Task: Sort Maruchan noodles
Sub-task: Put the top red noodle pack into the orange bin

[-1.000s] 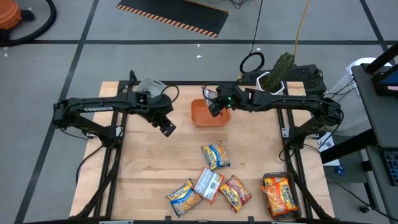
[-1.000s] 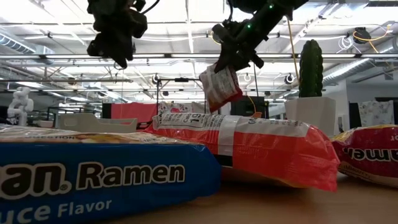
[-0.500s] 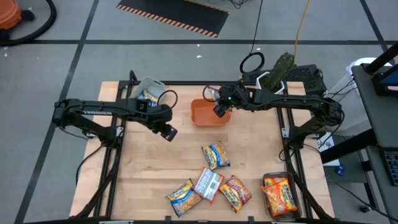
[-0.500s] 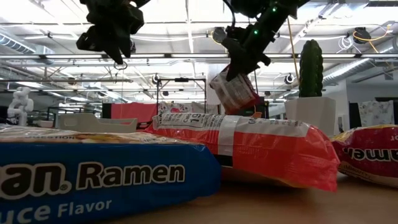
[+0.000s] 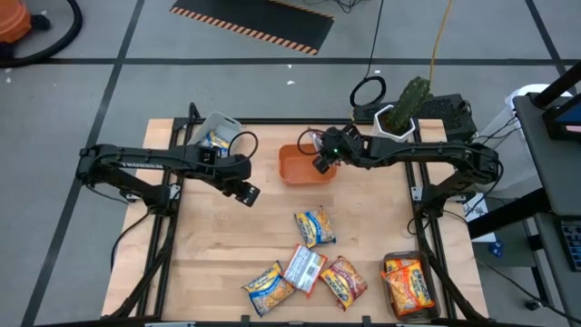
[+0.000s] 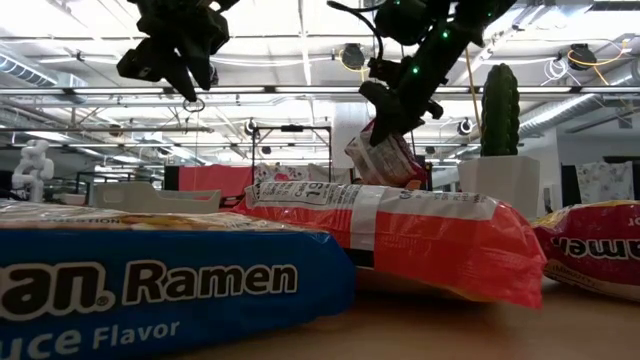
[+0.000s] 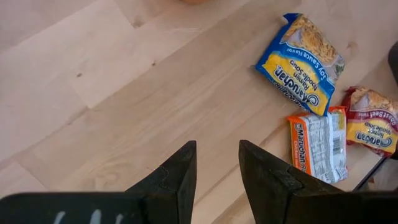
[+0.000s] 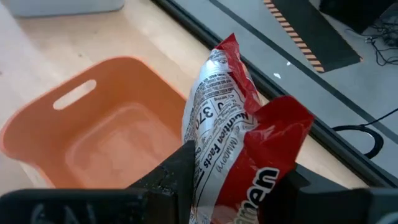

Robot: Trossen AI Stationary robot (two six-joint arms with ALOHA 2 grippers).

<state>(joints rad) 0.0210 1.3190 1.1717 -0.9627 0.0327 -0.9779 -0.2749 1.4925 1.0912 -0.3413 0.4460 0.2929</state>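
Over the orange bin (image 8: 106, 146) at the desk's far edge, the right tool (image 8: 239, 180) pinched a red ramen packet (image 8: 239, 134) by one end; light and crinkly, it hung limp. The left tool (image 7: 216, 165), fingers slightly apart, held nothing, hovering left of the loose packets (image 5: 313, 226).

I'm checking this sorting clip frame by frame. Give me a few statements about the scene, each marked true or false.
1. The right pincer holds a red noodle packet. True.
2. The orange bin already holds several packets. False: it looks empty inside.
3. The left pincer grips a blue packet. False: its fingers hold nothing, above bare wood.
4. The held packet hangs by the orange bin's edge. True.
5. A cactus stands past the table's far right corner. True.
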